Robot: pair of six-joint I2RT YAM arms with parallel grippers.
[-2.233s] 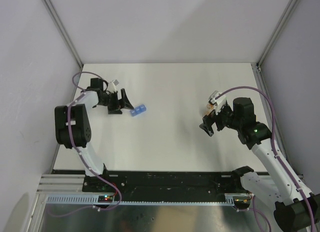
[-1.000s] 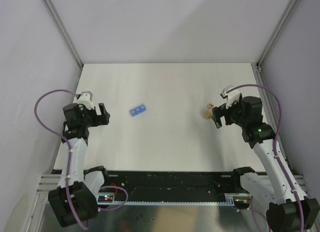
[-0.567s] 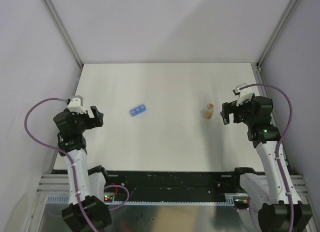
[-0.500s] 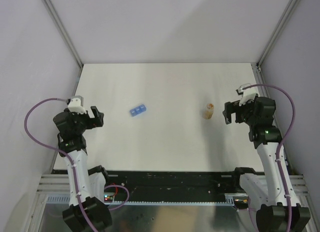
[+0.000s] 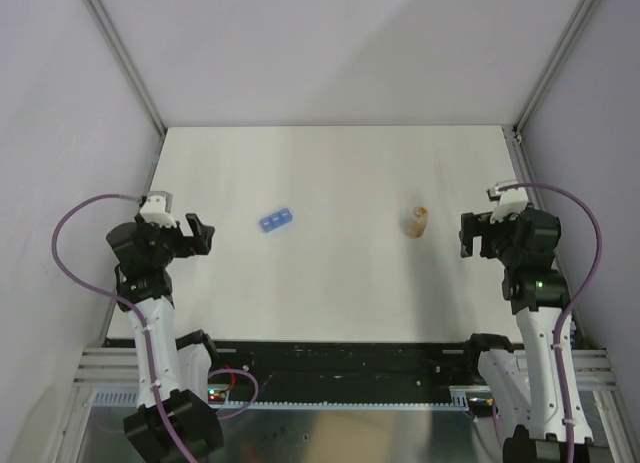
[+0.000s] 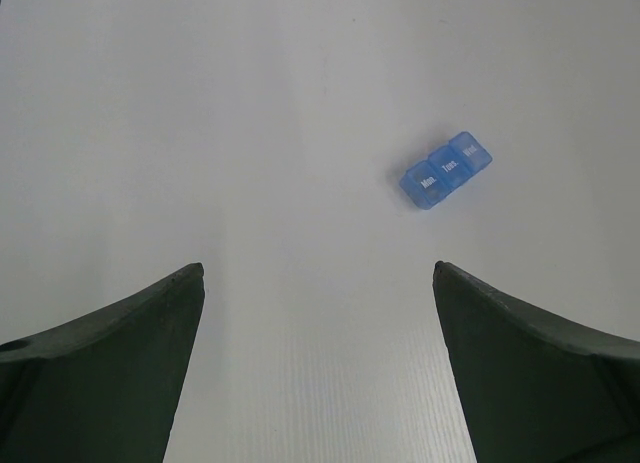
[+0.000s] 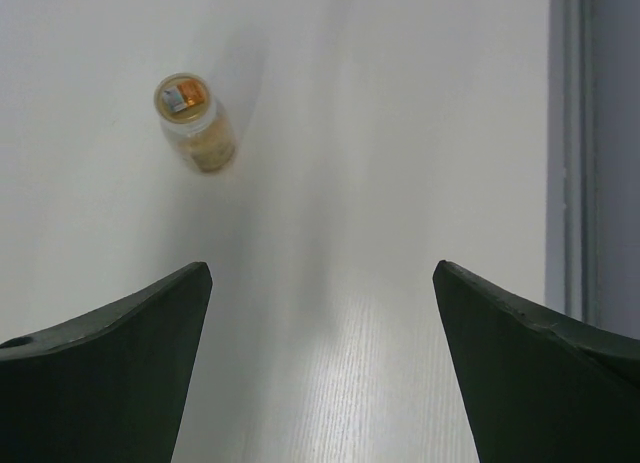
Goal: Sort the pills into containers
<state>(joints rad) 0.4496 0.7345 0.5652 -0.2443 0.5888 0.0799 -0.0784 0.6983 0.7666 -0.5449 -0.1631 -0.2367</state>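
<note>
Though only the wrist view reads the pill box [image 6: 446, 170] labels, left gripper [image 6: 318, 267] and right gripper [image 7: 322, 265] gape.

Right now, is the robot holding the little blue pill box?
No, the blue pill box lies on the white table, out ahead of the left arm's open jaws and touching neither one.

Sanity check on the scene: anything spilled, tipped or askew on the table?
Nothing spilled or damaged. The pill box lies closed, at a slant to the edges of the table. The bottle stands upright. No loose pills are visible.
</note>
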